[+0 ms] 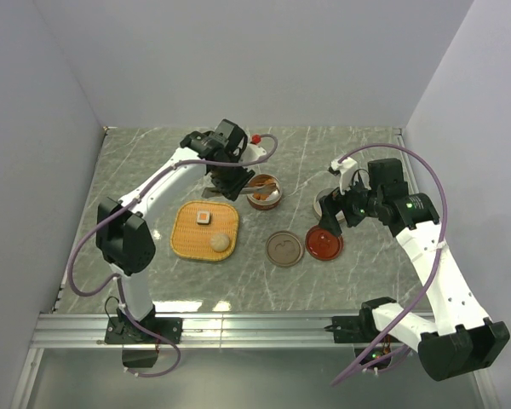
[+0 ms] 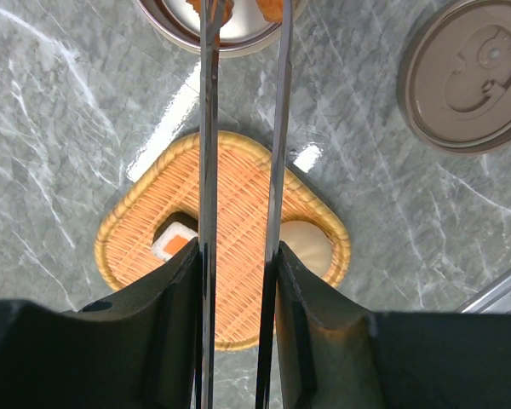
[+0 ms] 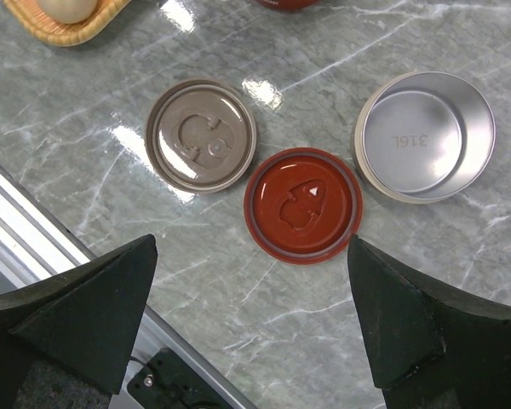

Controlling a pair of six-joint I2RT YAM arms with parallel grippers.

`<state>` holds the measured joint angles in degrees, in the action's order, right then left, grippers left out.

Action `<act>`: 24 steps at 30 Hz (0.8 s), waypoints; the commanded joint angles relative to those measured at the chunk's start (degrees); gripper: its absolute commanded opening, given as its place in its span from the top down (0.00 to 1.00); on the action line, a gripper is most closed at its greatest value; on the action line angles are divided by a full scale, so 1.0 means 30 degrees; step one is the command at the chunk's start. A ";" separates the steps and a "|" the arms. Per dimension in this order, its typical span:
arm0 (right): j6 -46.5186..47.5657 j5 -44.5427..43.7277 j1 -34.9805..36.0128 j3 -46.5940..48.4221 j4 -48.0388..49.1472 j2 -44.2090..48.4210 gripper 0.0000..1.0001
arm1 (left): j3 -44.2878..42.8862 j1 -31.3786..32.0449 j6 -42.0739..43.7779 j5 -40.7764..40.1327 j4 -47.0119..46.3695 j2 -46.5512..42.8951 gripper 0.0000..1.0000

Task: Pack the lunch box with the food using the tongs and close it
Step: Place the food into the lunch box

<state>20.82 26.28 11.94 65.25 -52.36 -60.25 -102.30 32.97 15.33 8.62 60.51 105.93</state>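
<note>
You're working on a grey marbled surface (image 1: 153, 162). At left lies a woven tray (image 1: 192, 240). Far of centre stands a round container (image 1: 264, 204). Nearer, a brown lid (image 1: 284, 249) touches a red lid (image 1: 324, 243). At right is an empty steel bowl (image 3: 426, 135).

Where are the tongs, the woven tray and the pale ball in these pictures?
tongs (image 2: 207, 128), left wrist view, on the left arm.
tray (image 2: 243, 187), left wrist view, on bare weave between the tong arms.
ball (image 2: 311, 243), left wrist view, on its visible top.

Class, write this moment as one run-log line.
left gripper: shut on tongs, tips over bowl | right gripper: open above red lid | tray: ball, square piece
</note>
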 commanded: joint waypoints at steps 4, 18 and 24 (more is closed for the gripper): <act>-0.0084 0.0233 -0.0202 0.0456 -0.0125 -0.0132 0.00 | -0.1670 0.0142 0.0952 -0.0442 -0.0513 0.0432 0.78; 0.0004 -0.0001 -0.0173 0.0309 -0.0155 -0.0103 0.00 | -0.2784 0.0142 0.3091 -0.0882 0.0424 0.1545 0.75; 0.0004 -0.0060 -0.0202 0.0192 -0.0067 -0.0102 0.00 | -0.2550 0.0143 0.3414 -0.0823 0.0659 0.1692 0.73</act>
<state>20.84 26.37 11.94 65.25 -52.38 -60.64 -107.92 33.10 23.79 6.13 62.19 111.53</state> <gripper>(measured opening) 0.996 0.392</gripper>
